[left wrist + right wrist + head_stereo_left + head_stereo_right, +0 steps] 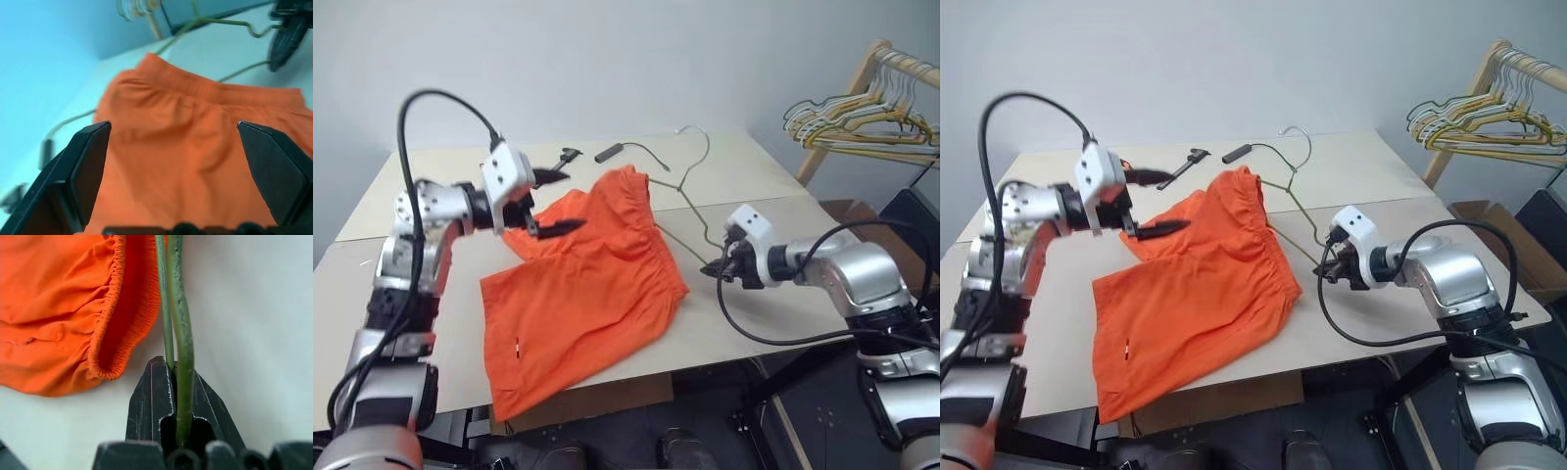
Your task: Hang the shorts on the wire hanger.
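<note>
The shorts [582, 294] lie flat on the surface [754, 166]. The right gripper [717, 270] is clamped on the wire hanger [690, 201] beside the waistband. The left gripper [546, 204] hovers above the shorts, fingers apart. Recommended: pinch one waistband layer, lift it, then feed the hanger end inside.

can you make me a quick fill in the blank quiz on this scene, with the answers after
1. The right gripper is shut on the ____.
2. The left gripper, open, hovers over the ____ shorts.
3. The shorts lie on the ____, beside the wire hanger.
Missing words: wire hanger; orange; table
</note>
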Action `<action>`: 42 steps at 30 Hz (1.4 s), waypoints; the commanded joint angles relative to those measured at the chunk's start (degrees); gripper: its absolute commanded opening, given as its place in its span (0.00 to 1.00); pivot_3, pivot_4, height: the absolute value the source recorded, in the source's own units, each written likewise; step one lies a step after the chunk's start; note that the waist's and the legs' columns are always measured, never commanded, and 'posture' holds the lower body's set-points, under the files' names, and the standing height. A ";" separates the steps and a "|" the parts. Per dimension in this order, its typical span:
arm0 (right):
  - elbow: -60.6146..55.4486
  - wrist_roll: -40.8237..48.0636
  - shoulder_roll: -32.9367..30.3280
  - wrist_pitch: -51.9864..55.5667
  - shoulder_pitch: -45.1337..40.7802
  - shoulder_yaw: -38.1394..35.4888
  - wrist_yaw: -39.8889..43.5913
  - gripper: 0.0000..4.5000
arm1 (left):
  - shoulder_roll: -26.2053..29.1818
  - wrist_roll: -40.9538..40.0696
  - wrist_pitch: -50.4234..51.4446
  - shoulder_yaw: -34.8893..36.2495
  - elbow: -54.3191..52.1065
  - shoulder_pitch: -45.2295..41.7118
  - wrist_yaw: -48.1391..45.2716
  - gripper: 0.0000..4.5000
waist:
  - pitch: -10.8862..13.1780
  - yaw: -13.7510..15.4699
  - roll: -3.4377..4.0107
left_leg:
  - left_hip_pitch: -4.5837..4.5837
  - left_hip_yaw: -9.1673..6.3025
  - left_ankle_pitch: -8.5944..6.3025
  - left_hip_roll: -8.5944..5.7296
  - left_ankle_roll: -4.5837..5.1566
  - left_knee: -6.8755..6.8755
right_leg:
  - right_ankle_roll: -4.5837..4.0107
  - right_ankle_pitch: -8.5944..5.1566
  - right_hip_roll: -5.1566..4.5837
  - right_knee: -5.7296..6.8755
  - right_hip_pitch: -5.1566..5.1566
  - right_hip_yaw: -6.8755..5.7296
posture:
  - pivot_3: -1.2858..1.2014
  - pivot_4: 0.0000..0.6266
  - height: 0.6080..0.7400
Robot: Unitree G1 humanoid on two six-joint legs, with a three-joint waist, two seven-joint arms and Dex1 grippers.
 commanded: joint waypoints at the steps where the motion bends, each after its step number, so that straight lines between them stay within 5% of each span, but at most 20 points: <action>1: -0.60 -2.16 -1.21 -4.95 -4.29 0.57 3.03 0.00 | -0.24 1.89 -5.91 -0.84 10.44 -10.62 -4.92 1.00 | 0.00 -0.01 0.00 | -0.05 0.00 0.00 -0.02 0.00 0.01 | 0.00 0.00 0.00 -0.03 -0.02 -0.04 | 0.50 0.00 1.00; 10: -2.51 -8.24 -0.10 -12.00 -7.05 6.27 7.68 0.00 | -1.85 9.08 -20.06 -6.33 33.39 -25.23 -19.95 1.00 | 0.00 -0.86 0.00 | -0.17 0.04 0.00 -0.05 0.01 0.04 | 0.06 -0.03 -0.03 -0.07 -0.09 -0.04 | 0.49 0.00 1.00; 24: -5.01 -11.50 2.43 -14.35 -9.11 8.92 10.99 0.00 | -3.36 14.46 -23.64 -11.30 44.94 -31.33 -27.20 1.00 | 0.00 -1.35 0.00 | -0.81 -0.01 0.00 -0.04 0.02 0.25 | 0.07 -0.02 -0.05 0.15 -0.75 0.00 | 0.49 0.00 1.00; 29: -4.50 -13.08 2.94 -14.81 -9.22 9.23 11.24 0.00 | -2.24 12.23 -22.99 -16.59 45.15 -31.18 -27.20 0.74 | 0.00 -1.36 0.00 | -0.85 -0.05 0.00 -0.03 0.02 0.27 | 0.08 -0.02 -0.05 0.22 -0.78 -0.01 | 0.49 0.00 1.00; 38: -4.22 -15.16 3.00 -16.00 -8.96 9.56 11.55 0.00 | -1.73 8.82 -22.25 -21.53 44.59 -30.18 -27.20 0.03 | 0.00 -1.39 0.01 | -0.89 -0.06 0.00 -0.03 0.02 0.31 | 0.08 -0.02 -0.05 0.38 -0.83 0.00 | 0.49 0.00 1.00; 42: -3.89 -16.63 3.27 -17.72 -8.42 9.40 10.52 0.00 | -1.11 7.31 -22.43 -22.97 44.27 -29.98 -27.20 0.01 | 0.00 -1.40 0.00 | -0.89 -0.06 0.00 -0.03 0.02 0.32 | 0.08 -0.02 -0.04 0.37 -0.84 0.00 | 0.49 0.00 1.00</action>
